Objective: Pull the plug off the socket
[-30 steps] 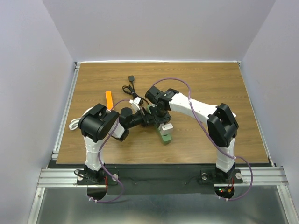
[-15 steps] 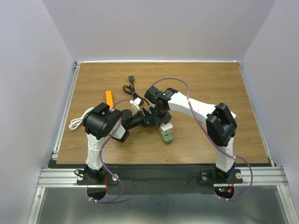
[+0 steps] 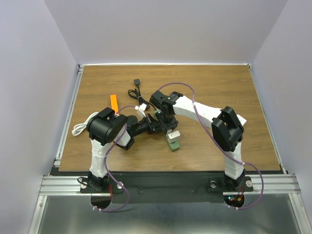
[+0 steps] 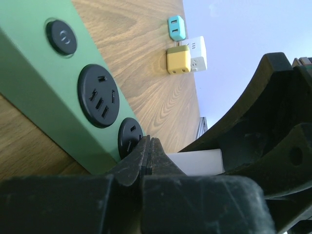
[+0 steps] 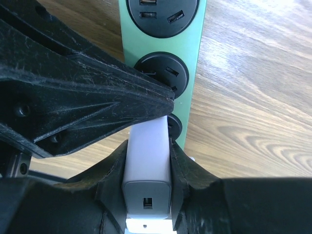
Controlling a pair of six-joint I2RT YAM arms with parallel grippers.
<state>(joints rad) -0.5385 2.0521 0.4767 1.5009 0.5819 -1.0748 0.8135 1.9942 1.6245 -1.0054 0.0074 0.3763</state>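
Green power strip, the socket point(image 3: 172, 143), lies near the middle of the wooden table point(image 3: 229, 87), with the white plug point(image 5: 146, 156) standing at an outlet toward its near end. The right arm reaches in from the right, elbow raised; the right gripper point(image 5: 147, 146) is clamped on the plug's two sides. The left arm extends low from the left, and the left gripper point(image 4: 148, 148) has its fingers pressed together, tips just beside the plug. Compared with one second earlier, both elbows sit slightly further inward — strip and plug unmoved.
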